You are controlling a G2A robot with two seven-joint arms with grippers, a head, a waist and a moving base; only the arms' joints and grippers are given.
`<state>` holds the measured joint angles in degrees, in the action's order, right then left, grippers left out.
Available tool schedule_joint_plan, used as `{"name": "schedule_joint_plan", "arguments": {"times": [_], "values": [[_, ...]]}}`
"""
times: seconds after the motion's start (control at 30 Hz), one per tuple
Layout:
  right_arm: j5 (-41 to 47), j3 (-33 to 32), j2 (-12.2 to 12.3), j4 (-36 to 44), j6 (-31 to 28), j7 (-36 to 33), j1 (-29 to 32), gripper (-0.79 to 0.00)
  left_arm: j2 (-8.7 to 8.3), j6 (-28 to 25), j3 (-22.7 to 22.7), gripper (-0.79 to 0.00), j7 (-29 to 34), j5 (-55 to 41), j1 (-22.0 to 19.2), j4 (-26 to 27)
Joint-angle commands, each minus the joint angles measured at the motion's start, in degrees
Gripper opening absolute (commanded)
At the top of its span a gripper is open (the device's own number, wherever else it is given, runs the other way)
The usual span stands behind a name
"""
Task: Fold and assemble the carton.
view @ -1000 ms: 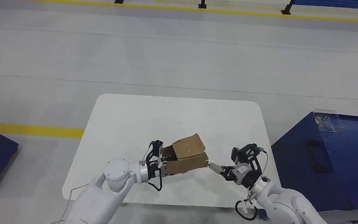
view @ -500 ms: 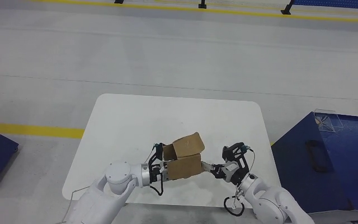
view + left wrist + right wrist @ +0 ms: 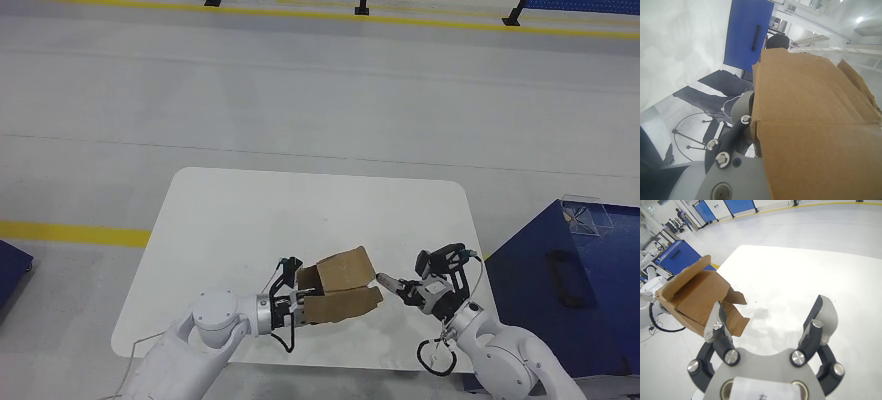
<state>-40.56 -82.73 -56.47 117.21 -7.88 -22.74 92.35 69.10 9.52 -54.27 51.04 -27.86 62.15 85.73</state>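
White worktop (image 3: 250,210) lies under the brown carton (image 3: 340,285), which the left tool (image 3: 296,300) grips near the front edge. The right tool (image 3: 768,300) is wide open beside a loose flap (image 3: 738,323). It should push that flap in slowly while the left holds firm.

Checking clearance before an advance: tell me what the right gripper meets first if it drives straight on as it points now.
Probably the carton: one finger of the open right gripper lies beside its loose end flaps, while the gap aims at bare table. Depth is unclear.
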Motion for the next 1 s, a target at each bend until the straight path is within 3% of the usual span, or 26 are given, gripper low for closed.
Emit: {"name": "schedule_joint_plan", "arguments": {"times": [0.0, 0.33, 0.97], "values": [[-0.2, 0.5, -0.1, 0.3, -0.6, -0.7, -0.2, 0.0, 0.05, 0.1, 0.3, -0.785, 0.2, 0.3, -0.1, 0.1], [-1.3, 3.4, -0.5, -0.2, -1.2, -2.3, -1.9, 0.0, 0.22, 0.1, 0.9, -0.785, 0.0, 1.2, -0.7, -0.2], [-0.8, -2.1, -0.5, 1.3, -1.8, -1.4, 1.5, 0.0, 0.08, -3.0, -2.5, -0.785, -3.3, -1.4, 0.8, -0.8]]}}
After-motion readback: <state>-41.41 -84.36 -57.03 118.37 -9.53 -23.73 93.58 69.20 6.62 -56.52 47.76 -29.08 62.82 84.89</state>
